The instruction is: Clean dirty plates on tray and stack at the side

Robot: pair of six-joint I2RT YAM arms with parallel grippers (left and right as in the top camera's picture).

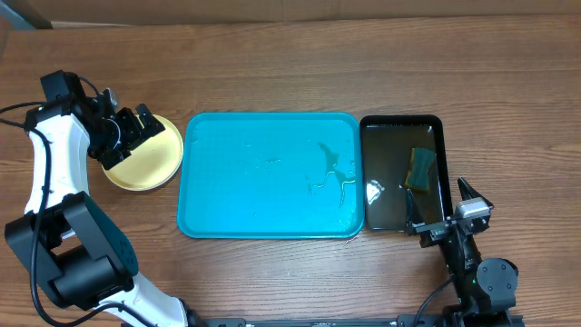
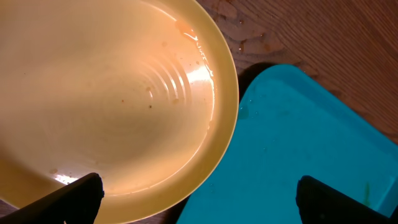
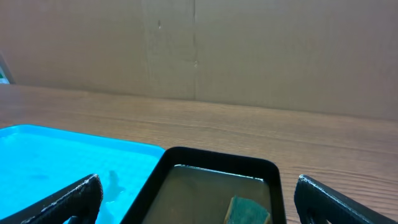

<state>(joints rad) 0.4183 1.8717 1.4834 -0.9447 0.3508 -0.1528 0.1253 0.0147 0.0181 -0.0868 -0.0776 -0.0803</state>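
Starting at the far left of the bench [image 1: 272, 64], the left arm bends in over the pale yellow plate [image 1: 145, 163] and the left gripper [image 1: 134, 130] hangs above the plate's upper-left part. Its two fingers are spread wide with nothing between them. The left wrist view shows this plainly, with one dark fingertip in each lower corner. In that view the plate fills most of the picture: glossy and wet-looking, with ringed ridges at its centre and a small orange-brown smear [image 2: 186, 29] close to the rim. The plate sits on the wood outside the tray, just beside its left edge; whether the two touch I cannot tell.

Next comes the turquoise tray [image 1: 227, 182] in the middle of the bench, carrying no plates — only wet streaks [image 1: 331, 173] toward its right side. Hard against its right edge lies the narrower black tray [image 1: 402, 122], filled with murky liquid, with a green-and-yellow sponge [image 1: 420, 170] in it.

Furthest right, the right gripper [image 1: 439, 206] sits at the black tray's near right corner, fingers parted wide and holding nothing. Its wrist camera looks across both trays to a cardboard wall [image 3: 186, 50].
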